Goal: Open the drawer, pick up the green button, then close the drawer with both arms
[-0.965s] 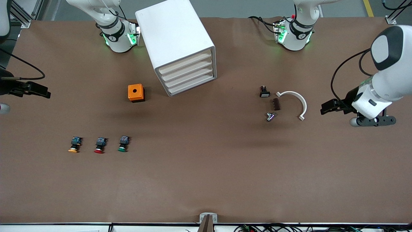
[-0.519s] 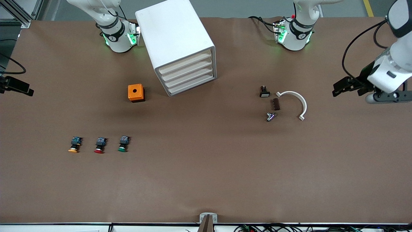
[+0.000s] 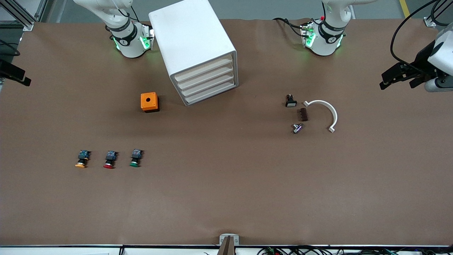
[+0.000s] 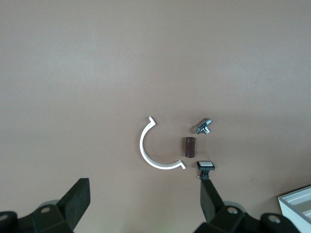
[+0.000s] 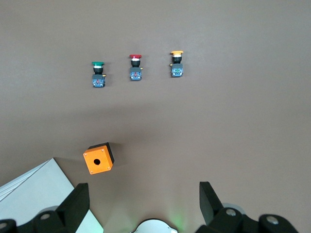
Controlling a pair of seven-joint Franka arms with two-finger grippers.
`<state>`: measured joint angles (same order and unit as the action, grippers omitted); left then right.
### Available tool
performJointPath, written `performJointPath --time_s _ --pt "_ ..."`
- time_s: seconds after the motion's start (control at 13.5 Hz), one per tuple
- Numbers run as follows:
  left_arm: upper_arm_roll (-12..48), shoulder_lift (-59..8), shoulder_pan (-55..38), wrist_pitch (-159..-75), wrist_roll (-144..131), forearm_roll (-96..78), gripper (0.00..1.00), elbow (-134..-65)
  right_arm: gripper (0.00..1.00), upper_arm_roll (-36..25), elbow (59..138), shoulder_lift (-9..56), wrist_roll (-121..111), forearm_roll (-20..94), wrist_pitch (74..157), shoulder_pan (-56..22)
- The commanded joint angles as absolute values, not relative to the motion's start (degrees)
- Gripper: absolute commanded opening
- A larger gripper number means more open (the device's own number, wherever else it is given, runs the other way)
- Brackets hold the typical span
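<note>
White cabinet (image 3: 194, 49) stands on the table (image 3: 226, 198), every drawer (image 3: 208, 92) shut. Left end effector (image 3: 395, 76) and right end effector (image 3: 16, 75) hover at opposite table ends, fingers spread, empty. Green button (image 3: 135, 158) lies nearer the camera, beside the red button (image 3: 110, 159).

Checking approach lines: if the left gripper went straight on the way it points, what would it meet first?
Probably bare table: the open left gripper points down with the white curved clip nearest that line, though depth is unclear.

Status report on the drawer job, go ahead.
Left gripper and right gripper open, empty, at table ends. Drawers all shut. Green button on table, nothing blocking the cabinet front.
</note>
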<state>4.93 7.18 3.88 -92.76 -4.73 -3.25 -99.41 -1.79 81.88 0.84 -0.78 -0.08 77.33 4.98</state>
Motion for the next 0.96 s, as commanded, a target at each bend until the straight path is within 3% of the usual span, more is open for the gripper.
performJointPath --time_s 0.0,0.45,0.89 --pt "5.01 6.5 3.96 -91.41 -4.31 -2.11 1.0 -97.82 1.0 -0.97 88.58 -4.3 -0.26 0.62 79.19 5.54" --pt "5.1 4.84 3.87 -86.85 -4.75 -2.02 1.0 -92.82 1.0 -0.88 98.32 -11.06 -0.26 0.7 84.09 5.89" --pt "5.1 4.13 3.87 -86.31 -4.92 -2.02 1.0 -92.55 1.0 -0.88 97.65 -11.25 -0.26 0.62 84.03 5.45"
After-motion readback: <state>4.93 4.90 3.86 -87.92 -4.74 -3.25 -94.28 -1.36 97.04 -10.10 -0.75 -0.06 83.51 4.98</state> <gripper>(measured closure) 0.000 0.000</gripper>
